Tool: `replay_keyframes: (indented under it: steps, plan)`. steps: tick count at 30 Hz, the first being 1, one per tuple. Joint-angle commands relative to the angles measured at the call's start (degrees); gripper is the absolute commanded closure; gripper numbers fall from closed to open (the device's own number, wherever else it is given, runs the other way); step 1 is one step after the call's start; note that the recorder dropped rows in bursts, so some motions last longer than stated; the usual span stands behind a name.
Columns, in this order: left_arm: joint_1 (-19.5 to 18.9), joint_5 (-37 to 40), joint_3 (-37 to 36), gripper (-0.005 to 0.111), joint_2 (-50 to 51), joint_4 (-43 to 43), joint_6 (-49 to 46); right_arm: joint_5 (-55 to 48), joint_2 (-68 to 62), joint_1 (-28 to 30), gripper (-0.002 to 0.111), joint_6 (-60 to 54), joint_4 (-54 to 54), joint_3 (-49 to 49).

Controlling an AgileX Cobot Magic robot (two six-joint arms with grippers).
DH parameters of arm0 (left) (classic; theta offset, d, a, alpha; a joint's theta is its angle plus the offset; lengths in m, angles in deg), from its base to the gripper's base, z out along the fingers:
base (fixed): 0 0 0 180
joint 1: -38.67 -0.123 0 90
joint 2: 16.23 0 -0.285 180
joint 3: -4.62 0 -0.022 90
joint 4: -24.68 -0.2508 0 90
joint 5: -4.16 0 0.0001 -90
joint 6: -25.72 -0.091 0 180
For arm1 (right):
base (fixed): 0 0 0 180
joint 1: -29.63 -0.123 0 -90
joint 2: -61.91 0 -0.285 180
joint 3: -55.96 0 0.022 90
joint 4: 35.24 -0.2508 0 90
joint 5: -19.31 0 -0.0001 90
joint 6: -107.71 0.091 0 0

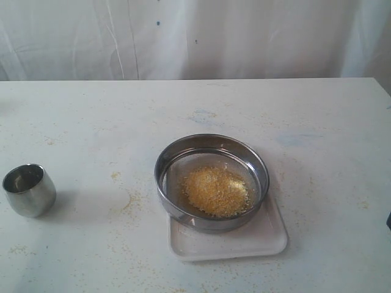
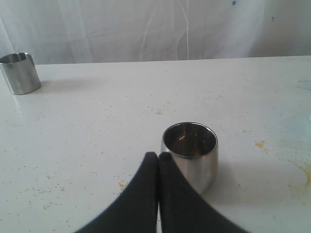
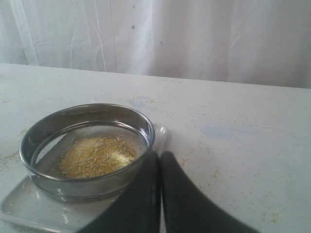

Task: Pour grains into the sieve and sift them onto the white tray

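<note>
The right gripper [image 3: 159, 159], closed and empty, sat just beside the sieve [image 3: 82, 187]; its rigid near wall offered the hold, probably light and slick, grains [image 3: 95, 156] loose inside.

The left gripper [image 2: 158, 156] was seen with its two black fingers [image 2: 138, 199] pressed together along their length, so that only a thin seam was left between them, and they tapered to rounded tips. The right gripper [image 3: 156, 155] was held in the same way, its dark fingers [image 3: 187, 199] drawn fully against each other.
</note>
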Motion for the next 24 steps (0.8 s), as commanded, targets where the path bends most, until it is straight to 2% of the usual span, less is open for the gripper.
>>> replay_keyframes:
  steps: [1, 11, 16, 20, 24]
  plan:
    - [-0.04, 0.15, -0.17, 0.107, -0.28, 0.47, -0.19, 0.43, 0.39, 0.31, 0.108, 0.11, 0.23, 0.26]
    - [-0.04, 0.15, -0.17, 0.107, -0.28, 0.47, -0.19, 1.95, 0.39, 0.31, 0.108, 0.35, 0.23, 0.26]
    - [-0.04, 0.15, -0.17, 0.107, -0.28, 0.47, -0.19, 13.89, 0.39, 0.31, 0.108, 14.81, -9.78, 0.26]
    - [-0.04, 0.15, -0.17, 0.107, -0.28, 0.47, -0.19, 25.97, 0.39, 0.31, 0.108, 24.24, -10.11, 0.26]
    - [-0.04, 0.15, -0.17, 0.107, -0.28, 0.47, -0.19, 28.19, 0.39, 0.31, 0.108, 34.64, -9.37, 0.26]
